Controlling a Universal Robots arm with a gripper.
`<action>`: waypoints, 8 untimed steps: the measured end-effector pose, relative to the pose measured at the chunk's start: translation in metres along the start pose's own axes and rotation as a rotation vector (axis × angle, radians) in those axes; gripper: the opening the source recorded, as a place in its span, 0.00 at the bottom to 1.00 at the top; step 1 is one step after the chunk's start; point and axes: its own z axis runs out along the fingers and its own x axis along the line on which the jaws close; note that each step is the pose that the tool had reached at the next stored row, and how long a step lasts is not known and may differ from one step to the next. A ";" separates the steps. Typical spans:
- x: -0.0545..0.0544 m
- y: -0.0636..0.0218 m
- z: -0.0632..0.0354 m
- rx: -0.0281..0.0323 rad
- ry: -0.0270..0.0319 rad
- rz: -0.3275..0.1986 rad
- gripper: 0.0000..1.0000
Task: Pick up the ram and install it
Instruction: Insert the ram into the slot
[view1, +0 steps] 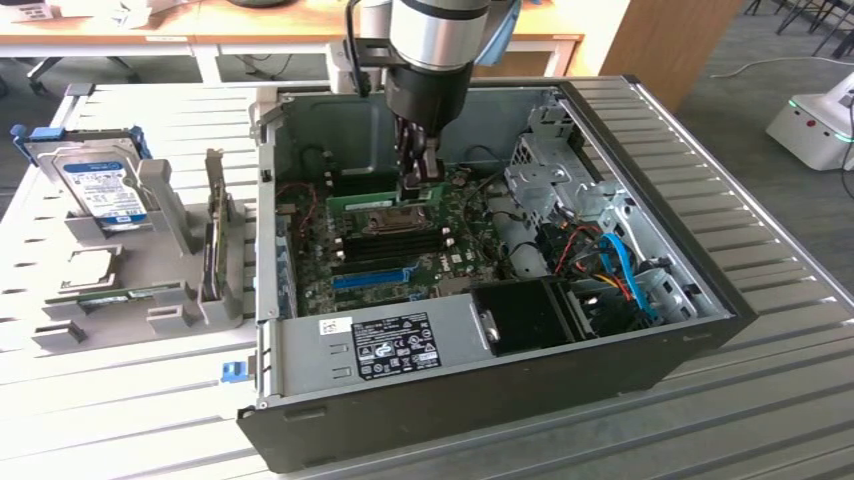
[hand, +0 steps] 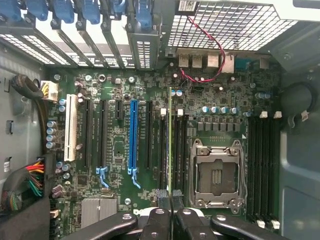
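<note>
The ram (hand: 170, 140) shows edge-on in the wrist view as a thin green line running out from between my fingertips. My gripper (hand: 171, 202) is shut on it. The stick lines up along the black memory slots (hand: 180, 145) beside the empty CPU socket (hand: 216, 172); I cannot tell whether it touches a slot. In the exterior view my gripper (view1: 422, 188) reaches down into the open computer case, with the green ram (view1: 363, 197) held level just above the motherboard (view1: 441, 262). The bright blue expansion slot (hand: 133, 135) lies a few slots away.
The case walls (view1: 667, 330) close in around the arm. A black fan shroud (view1: 527, 315) and red and blue cables (view1: 621, 265) sit toward the exterior view's right. A grey rack at the exterior view's left holds a hard drive (view1: 104, 185) with a blue-white label.
</note>
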 end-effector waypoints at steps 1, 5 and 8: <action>0.000 0.0000 0.0011 0.0000 -0.0001 0.000 0.13; 0.001 0.0000 0.0050 0.0000 0.0000 0.000 0.13; 0.001 0.0001 0.0079 0.0000 -0.0001 0.000 0.13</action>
